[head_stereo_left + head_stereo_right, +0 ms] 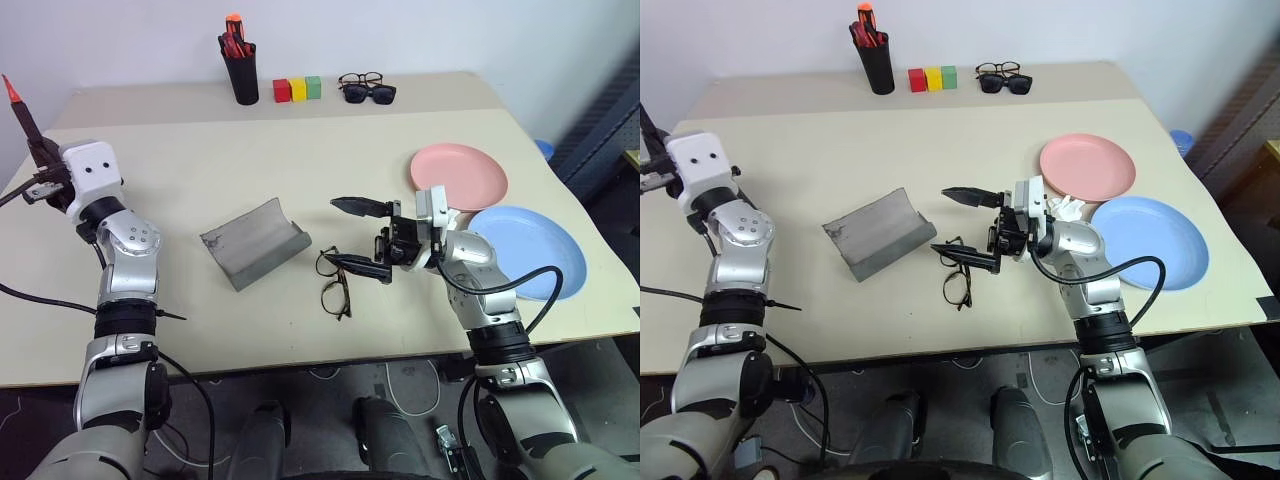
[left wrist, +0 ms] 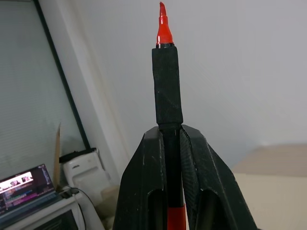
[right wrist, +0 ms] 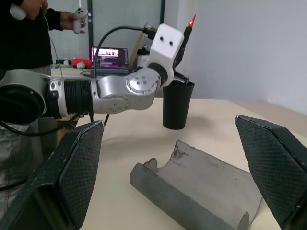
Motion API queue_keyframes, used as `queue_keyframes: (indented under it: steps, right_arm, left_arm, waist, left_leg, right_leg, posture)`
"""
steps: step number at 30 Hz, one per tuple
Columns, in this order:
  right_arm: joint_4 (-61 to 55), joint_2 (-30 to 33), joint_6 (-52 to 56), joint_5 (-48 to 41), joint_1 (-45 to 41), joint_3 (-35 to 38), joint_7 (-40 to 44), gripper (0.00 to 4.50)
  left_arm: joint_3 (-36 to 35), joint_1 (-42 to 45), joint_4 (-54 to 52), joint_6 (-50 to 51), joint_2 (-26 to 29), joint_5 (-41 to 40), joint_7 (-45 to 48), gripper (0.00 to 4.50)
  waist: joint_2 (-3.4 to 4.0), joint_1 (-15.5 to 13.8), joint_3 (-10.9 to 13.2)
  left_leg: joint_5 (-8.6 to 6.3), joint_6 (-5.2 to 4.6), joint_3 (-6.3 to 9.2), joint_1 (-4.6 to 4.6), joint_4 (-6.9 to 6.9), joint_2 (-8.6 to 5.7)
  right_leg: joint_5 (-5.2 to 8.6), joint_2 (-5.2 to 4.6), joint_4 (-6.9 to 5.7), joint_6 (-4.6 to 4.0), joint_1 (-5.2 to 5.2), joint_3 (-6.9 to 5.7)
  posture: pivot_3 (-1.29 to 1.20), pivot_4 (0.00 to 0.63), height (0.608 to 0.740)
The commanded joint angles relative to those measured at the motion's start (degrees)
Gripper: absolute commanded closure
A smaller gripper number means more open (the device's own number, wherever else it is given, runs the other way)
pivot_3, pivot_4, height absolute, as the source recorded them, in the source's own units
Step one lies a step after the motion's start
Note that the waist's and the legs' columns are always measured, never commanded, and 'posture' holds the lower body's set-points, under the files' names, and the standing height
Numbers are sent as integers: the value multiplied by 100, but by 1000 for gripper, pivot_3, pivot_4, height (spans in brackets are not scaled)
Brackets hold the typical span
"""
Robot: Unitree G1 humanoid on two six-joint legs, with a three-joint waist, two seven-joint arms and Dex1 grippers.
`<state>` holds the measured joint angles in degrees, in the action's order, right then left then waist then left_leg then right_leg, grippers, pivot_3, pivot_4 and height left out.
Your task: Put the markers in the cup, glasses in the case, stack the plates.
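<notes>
black cup (image 3: pixel 177 105) beyond left pincer (image 3: pixel 183 44), right wrist view

Grey case (image 1: pixel 255 243) lying open, glasses (image 1: pixel 336 281) beside it; pink plate (image 1: pixel 459 175), blue plate (image 1: pixel 530 251)

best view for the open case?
Right wrist view: the case lies close, hinged open, hollow side up, between the open right hand's fingers. Both eye views show it whole on the table, smaller, left of the glasses.
</notes>
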<state>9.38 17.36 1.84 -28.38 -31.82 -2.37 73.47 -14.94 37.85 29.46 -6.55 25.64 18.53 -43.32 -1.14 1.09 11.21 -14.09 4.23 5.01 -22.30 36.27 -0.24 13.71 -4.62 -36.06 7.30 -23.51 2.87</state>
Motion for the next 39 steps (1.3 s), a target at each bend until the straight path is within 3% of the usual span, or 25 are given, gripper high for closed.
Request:
queue_keyframes:
  steps: [1, 17, 24, 28, 33, 36, 39]
  right_arm:
    - [-18, -2, -115, -39, -86, 51, 13, 0]
    - [-8, 3, -76, -42, -94, 65, -57, 0]
    - [-75, 57, -74, -52, -57, 104, -134, 0]
    - [-63, 64, -97, -53, -51, 124, -157, 0]
    - [30, 55, -123, -50, -101, 148, -174, 0]
    - [37, 84, -52, -5, -98, 158, -291, 0]
    - [-186, 251, 288, 14, 9, 180, -556, 0]
  left_arm:
    - [-146, -34, -144, -43, 155, -34, -45, 4375]
    - [105, 809, 2194, -1585, 214, -277, -60, 4375]
    - [142, 663, 2202, -1792, 147, -398, -25, 4375]
    - [109, 387, 1835, -1773, 71, -498, 14, 2875]
    - [23, 142, 1303, -1633, -31, -658, 122, 411]
    - [-9, -35, 650, -1458, -150, -823, 372, 411]
    - [146, -95, -562, -458, -471, -1343, 1247, 411]
  waist:
    - [0, -4, 0]
    - [0, -18, 0]
    - [0, 3, 0]
    - [0, -5, 0]
    - [0, -14, 0]
    - [0, -13, 0]
    - [-1, -45, 0]
  left_leg:
    - [0, 0, 0, 0, 0, 0]
    - [0, 0, 0, 0, 0, 0]
    - [0, 0, -1, 0, -1, 0]
    - [0, 0, -1, 0, -2, 0]
    - [0, 0, 0, 0, 0, 0]
    - [0, 1, 0, 0, 0, 0]
    - [0, 1, 0, -1, 0, 0]
  right_leg:
    - [0, 0, 0, 0, 0, 0]
    - [0, 0, 2, 0, 1, -1]
    - [0, 0, 1, 1, 0, -2]
    - [0, -1, 0, 1, 0, -1]
    - [0, -1, 0, 0, 1, -2]
    - [0, -2, 1, 0, 2, -2]
    - [0, -2, 1, 0, 2, -2]
  posture:
    - [0, 150, 740]
    - [0, 150, 740]
    - [0, 150, 740]
    - [0, 150, 740]
    - [0, 150, 740]
    - [0, 150, 740]
    - [0, 150, 740]
